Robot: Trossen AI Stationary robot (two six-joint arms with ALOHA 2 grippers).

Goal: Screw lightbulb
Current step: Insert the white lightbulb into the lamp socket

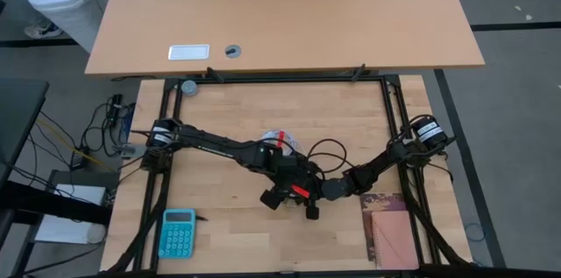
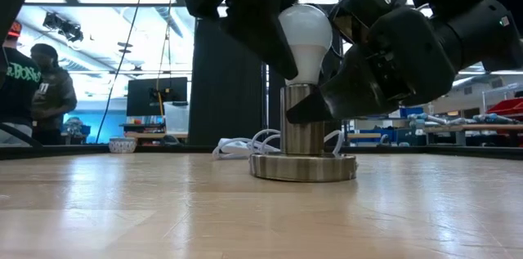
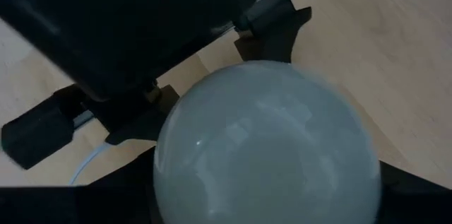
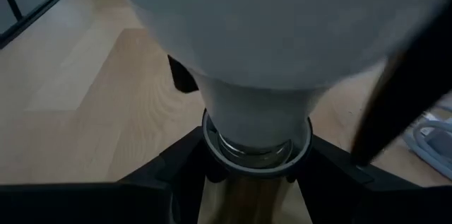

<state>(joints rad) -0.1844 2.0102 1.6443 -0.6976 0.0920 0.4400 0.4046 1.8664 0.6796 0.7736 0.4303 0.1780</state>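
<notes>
1. Lightbulb [image 2: 305, 34]: one, white, standing upright in the socket.
2. Metal socket stand [image 2: 303, 157]: one, a silvery cylinder on a round flat base.
3. Robot arms: two. Left gripper [image 2: 274, 26], one, fingers on the lightbulb's globe; right gripper [image 2: 327, 100], one, at the socket below the lightbulb.
4. Coiled white cable [image 2: 245, 145]: one, behind the socket stand.
5. Calculator [image 1: 177, 232]: one, teal, well to the left of the socket stand.
6. Reddish mat [image 1: 391, 236]: one, right of the socket stand.
7. People [image 2: 45, 91]: two, far behind the table.
</notes>
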